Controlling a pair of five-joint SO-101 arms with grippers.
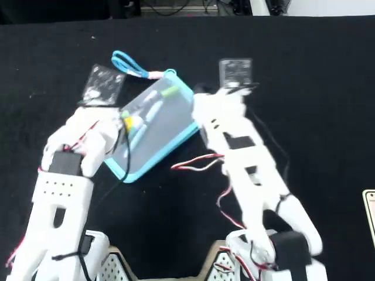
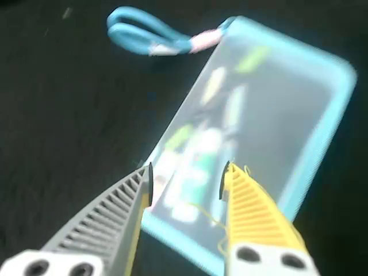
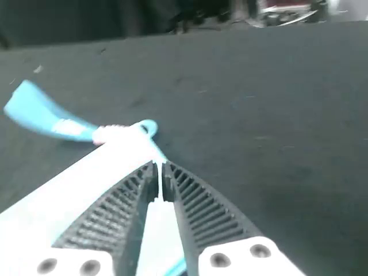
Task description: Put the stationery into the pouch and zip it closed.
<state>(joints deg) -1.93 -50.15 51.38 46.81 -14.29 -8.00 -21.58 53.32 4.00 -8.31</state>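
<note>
A clear pouch (image 1: 155, 126) with light blue edging lies slanted on the black table between the two arms. A blue strap loop (image 1: 129, 63) trails from its far corner. Green, white and yellow stationery (image 1: 146, 111) shows through its wall. My left gripper (image 2: 185, 183) is open, its fingers straddling the near end of the pouch (image 2: 270, 109) over the stationery (image 2: 198, 158). My right gripper (image 3: 159, 175) sits at the pouch's (image 3: 86, 178) blue rim near the strap (image 3: 40, 112), fingers shut on that edge.
Black cloth covers the table (image 1: 316, 88), with open room to the right and far side. Red and white wires (image 1: 196, 164) hang beside the right arm. A pale card-like object (image 1: 369, 213) lies at the right edge.
</note>
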